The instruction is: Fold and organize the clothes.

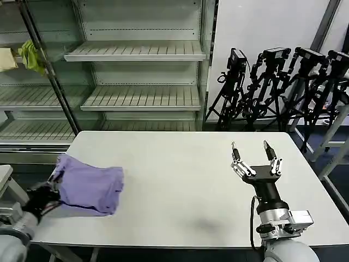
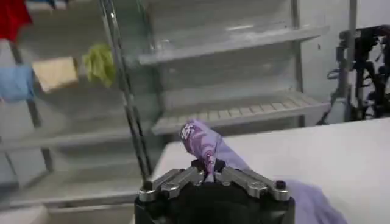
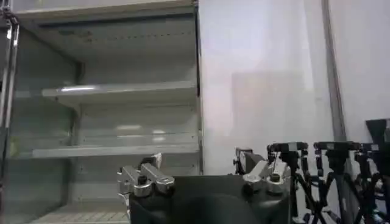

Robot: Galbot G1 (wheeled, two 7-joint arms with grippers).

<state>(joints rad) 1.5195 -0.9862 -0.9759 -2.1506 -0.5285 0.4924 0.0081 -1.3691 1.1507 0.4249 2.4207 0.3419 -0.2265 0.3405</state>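
The lavender T-shirt (image 1: 90, 188) lies bunched in a folded heap on the white table (image 1: 180, 185) at its front left corner. My left gripper (image 1: 48, 192) is at the heap's left edge, shut on a pinch of the fabric. In the left wrist view the jaws meet on a raised fold of the purple T-shirt (image 2: 201, 141), which carries dark print. My right gripper (image 1: 252, 155) is raised above the right part of the table, pointing forward, open and holding nothing.
Metal shelves (image 1: 136, 52) stand behind the table, with a yellow-green cloth (image 1: 31, 56) hanging at the far left. Several black tripods (image 1: 283, 87) stand at the back right. A grey table edge (image 1: 338, 136) shows at the far left.
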